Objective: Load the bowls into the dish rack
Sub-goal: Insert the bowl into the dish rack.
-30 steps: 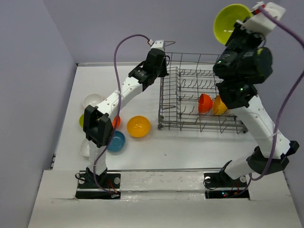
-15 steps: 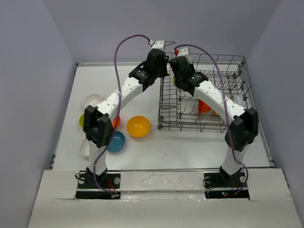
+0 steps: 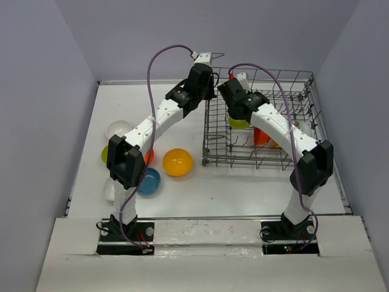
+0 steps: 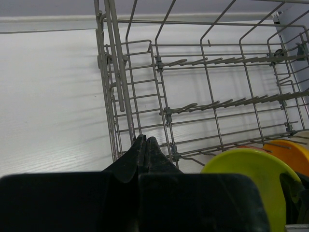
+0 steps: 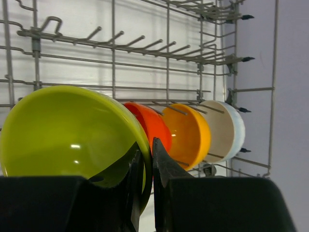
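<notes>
My right gripper (image 5: 146, 150) is shut on the rim of a lime green bowl (image 5: 63, 130), holding it on edge inside the grey wire dish rack (image 3: 255, 163). In the top view the bowl (image 3: 238, 123) hangs at the rack's left part. Beside it in the rack stand a red-orange bowl (image 5: 153, 123), an orange-yellow bowl (image 5: 188, 133) and a white bowl (image 5: 226, 130). My left gripper (image 4: 146, 141) is shut and empty at the rack's left wall (image 4: 113, 82). The lime bowl (image 4: 251, 179) also shows in the left wrist view.
On the table left of the rack lie loose bowls: white (image 3: 117, 129), lime green (image 3: 104, 154), red-orange (image 3: 148, 156), orange-yellow (image 3: 177, 162), blue (image 3: 148, 180) and another white (image 3: 109, 189). The left arm spans over them.
My right arm swung down from high above the rack with the lime bowl and lowered it into the rack's left part. The left arm has not moved.
</notes>
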`<state>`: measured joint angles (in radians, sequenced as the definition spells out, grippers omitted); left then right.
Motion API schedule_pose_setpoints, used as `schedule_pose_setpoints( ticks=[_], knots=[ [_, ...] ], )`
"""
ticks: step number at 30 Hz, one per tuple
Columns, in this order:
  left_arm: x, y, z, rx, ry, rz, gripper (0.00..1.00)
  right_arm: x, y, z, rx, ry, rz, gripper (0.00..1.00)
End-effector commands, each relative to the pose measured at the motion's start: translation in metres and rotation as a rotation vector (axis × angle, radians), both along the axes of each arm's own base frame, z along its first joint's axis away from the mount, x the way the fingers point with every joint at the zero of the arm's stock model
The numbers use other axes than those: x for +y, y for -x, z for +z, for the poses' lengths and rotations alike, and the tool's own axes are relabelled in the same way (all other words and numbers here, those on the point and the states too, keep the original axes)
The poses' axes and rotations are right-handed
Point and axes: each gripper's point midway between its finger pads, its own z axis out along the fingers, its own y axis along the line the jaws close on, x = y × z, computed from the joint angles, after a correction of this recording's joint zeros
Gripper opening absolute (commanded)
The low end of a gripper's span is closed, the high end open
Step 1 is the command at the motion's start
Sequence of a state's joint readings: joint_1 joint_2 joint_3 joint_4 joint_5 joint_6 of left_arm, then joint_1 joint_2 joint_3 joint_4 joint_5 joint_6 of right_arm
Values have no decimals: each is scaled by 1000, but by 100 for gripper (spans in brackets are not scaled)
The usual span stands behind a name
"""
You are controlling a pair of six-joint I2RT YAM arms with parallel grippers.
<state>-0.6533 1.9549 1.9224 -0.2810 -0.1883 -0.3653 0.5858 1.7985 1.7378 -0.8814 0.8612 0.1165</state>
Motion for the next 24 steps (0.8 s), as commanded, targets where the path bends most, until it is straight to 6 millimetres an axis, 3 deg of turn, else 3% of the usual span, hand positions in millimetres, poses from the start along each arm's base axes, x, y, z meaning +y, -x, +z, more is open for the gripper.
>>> schedule_pose_setpoints(
  ticks=[1,11,19,24],
  knots=[
    [6,3,21,-44,8,8,0,-25,20,51,-97,42,-60,1],
    [3,7,20,-35,2,-6,0,-58,38,52,-75,259,-116,1],
    [3,8,29,-44,-10,-16,0,-44,32,19,10,307,-68,1],
    [0,7,27,-38,-6,-25,0,-39,30,7,35,338,-60,1]
  ],
)
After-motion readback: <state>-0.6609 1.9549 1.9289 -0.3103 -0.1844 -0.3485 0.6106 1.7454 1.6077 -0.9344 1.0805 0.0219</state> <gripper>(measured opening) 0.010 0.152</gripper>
